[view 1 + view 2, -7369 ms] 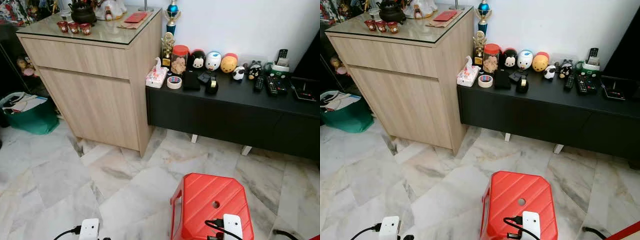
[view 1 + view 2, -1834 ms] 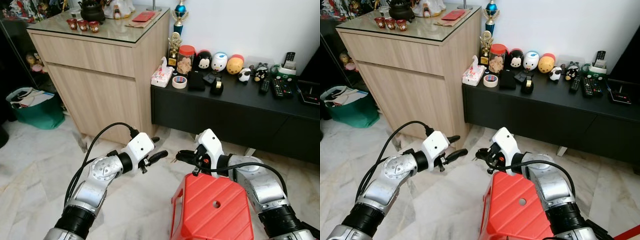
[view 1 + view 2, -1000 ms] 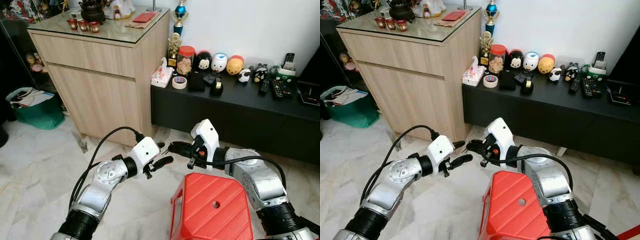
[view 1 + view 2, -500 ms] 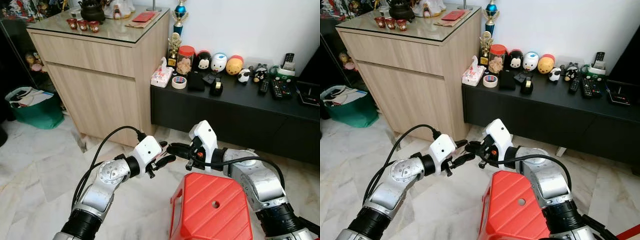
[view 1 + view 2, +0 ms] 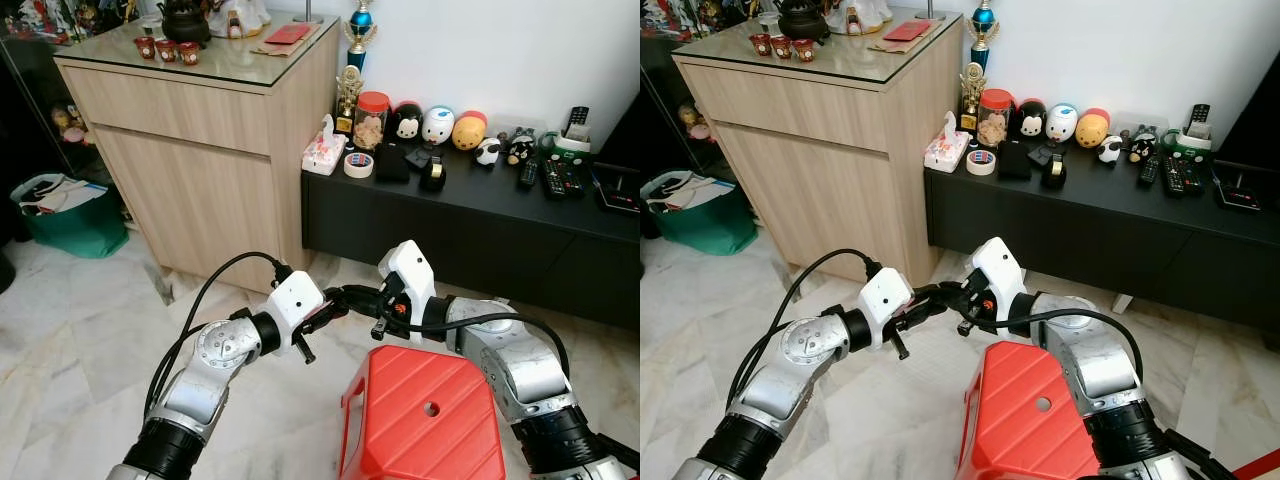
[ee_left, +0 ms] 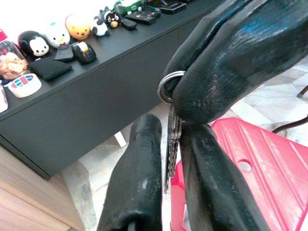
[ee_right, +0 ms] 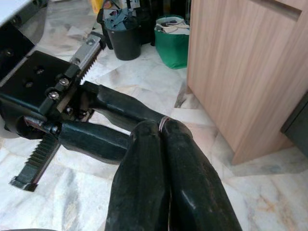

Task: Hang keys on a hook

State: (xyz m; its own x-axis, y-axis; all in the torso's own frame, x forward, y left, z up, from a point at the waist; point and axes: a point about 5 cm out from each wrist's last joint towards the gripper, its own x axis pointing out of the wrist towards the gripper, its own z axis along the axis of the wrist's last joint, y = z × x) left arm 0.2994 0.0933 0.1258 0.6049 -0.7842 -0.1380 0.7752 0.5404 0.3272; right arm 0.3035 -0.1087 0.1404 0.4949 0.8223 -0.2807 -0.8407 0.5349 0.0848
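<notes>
Red stool (image 5: 425, 415) nearest, at right, on marble floor (image 5: 80, 350). Just beyond it both grippers meet mid-air over the floor: right gripper (image 7: 161, 126) has jaws pinched together on the ring of the keys (image 6: 169, 139), which hang below its fingertips. Left gripper (image 6: 166, 144) comes from the left, jaws a narrow gap apart with the key blades between them; contact cannot be told. Farther left, wooden cabinet (image 5: 200, 150). Far right, low black bench (image 5: 480, 215) with toys, tape roll (image 5: 359, 164) and remotes (image 5: 560, 178) against the white wall.
</notes>
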